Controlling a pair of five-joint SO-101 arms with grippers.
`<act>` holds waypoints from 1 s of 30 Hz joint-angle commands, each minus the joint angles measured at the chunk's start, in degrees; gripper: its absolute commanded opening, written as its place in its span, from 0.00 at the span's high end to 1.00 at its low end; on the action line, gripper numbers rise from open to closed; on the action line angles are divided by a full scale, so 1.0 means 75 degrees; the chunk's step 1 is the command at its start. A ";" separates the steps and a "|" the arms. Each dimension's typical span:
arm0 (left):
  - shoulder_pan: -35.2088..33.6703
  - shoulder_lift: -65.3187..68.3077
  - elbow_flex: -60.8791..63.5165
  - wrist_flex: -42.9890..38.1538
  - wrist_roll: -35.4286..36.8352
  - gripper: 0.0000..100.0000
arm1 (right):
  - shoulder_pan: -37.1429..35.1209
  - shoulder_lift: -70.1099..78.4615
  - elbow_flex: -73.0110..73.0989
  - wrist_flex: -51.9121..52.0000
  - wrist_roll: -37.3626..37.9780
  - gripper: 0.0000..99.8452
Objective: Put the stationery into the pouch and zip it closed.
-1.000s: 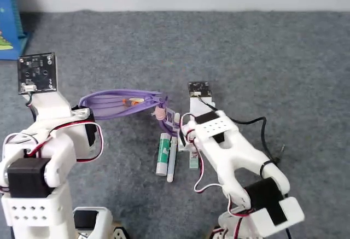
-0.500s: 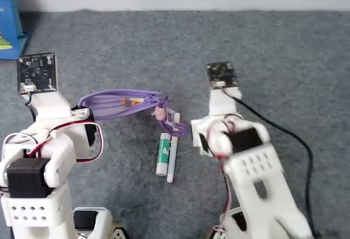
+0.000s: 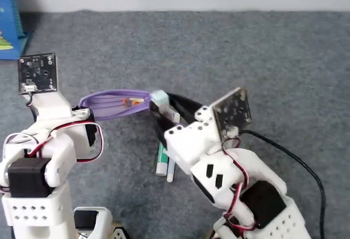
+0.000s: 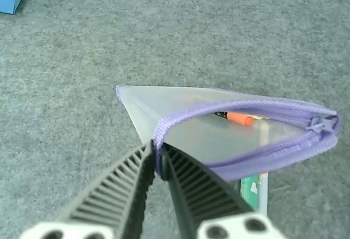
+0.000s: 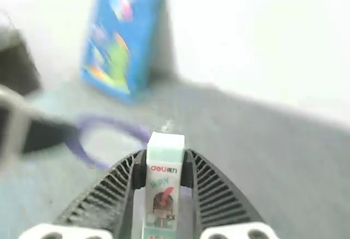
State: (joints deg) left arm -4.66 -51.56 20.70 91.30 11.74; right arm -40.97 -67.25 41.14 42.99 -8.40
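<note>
Judging from how things lie, the step in hand is taken to be the dropping of the eraser [image 5: 161,190] into the pouch [image 4: 219,135]. The eraser is held upright in the right gripper [image 5: 164,159], whose fingers are clamped on its two long sides. In the high view it is seen just at the slider end of the pouch's mouth; whether it is over the opening or only beside it cannot be told. The pouch is held by the left gripper [image 4: 158,165], whose fingers are pressed together on the purple zip rim at the end away from the zip slider [image 4: 320,124], so that the mouth is kept lifted and open. An orange-capped item [image 4: 240,119] is already lying inside.

The eraser is best carried toward the wider middle of the mouth, since the slider end is narrow and a snag is likely there. It should be let go only once it is below the teeth, with the left grip kept firm. A glue stick [image 3: 161,159] and a white pen [image 3: 170,170] are left on the carpet [image 3: 273,58], just beside the pouch.

A line of print and a cartoon figure are carried on the eraser's sleeve. Print on the glue stick's green label is too small to be made out.
</note>
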 commanded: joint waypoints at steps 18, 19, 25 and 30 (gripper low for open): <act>0.0000 0.0141 0.0018 0.0023 0.0035 0.99 | -0.0744 0.3417 0.1782 -0.7332 0.0070 0.99; 0.0000 0.0141 0.0018 0.0023 0.0035 0.99 | -0.0744 0.3417 0.2075 -0.7660 0.0082 0.99; 0.0000 0.0141 0.0018 0.0023 0.0035 0.99 | -0.0756 0.3417 0.2790 -0.8586 0.0082 0.99; 0.0000 0.0141 0.0018 0.0023 0.0035 0.99 | -0.0990 0.3511 0.2848 -0.8539 0.0047 0.99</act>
State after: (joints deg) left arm -4.66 -51.38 20.88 91.30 11.74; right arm -47.30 -41.05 63.03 -19.87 -8.40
